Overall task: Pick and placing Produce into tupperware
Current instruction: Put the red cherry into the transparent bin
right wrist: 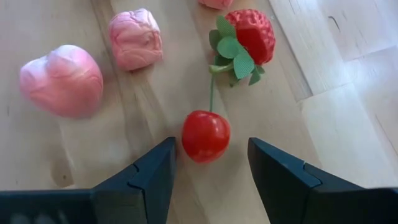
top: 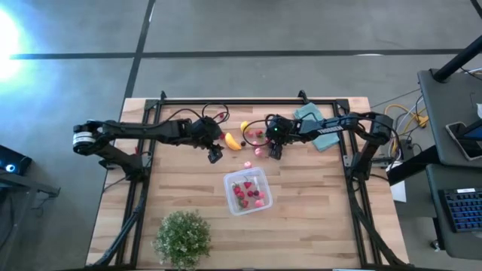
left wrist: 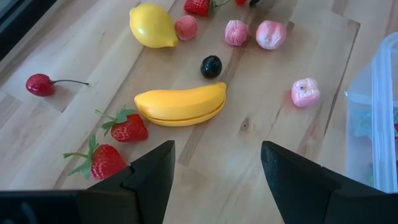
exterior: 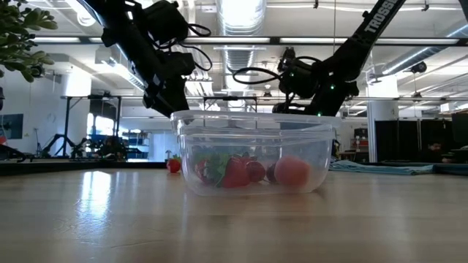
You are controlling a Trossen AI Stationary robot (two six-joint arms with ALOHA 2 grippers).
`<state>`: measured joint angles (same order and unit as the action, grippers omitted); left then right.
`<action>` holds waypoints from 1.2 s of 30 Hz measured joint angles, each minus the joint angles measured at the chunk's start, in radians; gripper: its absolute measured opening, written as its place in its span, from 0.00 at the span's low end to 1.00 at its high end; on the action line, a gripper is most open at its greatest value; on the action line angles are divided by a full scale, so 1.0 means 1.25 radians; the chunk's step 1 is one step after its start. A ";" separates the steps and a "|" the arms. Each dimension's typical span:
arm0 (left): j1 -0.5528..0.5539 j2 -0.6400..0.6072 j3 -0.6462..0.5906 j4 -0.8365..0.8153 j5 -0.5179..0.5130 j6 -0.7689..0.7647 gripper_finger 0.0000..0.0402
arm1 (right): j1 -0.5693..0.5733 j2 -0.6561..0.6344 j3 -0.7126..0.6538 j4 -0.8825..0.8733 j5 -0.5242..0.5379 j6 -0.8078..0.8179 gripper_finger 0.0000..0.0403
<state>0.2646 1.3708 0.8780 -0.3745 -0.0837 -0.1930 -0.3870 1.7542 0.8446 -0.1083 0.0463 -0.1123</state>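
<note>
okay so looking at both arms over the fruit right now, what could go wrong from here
The right gripper is open around a round cherry whose stem touches a strawberry; it could roll or drag the strawberry. The left gripper hovers open near the banana, close to the right arm, so they might collide.
</note>
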 joint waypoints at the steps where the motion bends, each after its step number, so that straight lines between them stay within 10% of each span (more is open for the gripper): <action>1: 0.000 0.000 0.000 0.000 0.000 0.000 0.56 | 0.000 0.000 -0.001 0.004 0.000 0.000 0.48; 36: 0.003 0.000 -0.002 0.000 0.000 0.015 0.56 | 0.000 0.002 -0.001 0.018 -0.022 0.069 0.27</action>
<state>0.2687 1.3708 0.8753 -0.3744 -0.0837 -0.1745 -0.3866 1.7561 0.8433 -0.0856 0.0189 -0.0261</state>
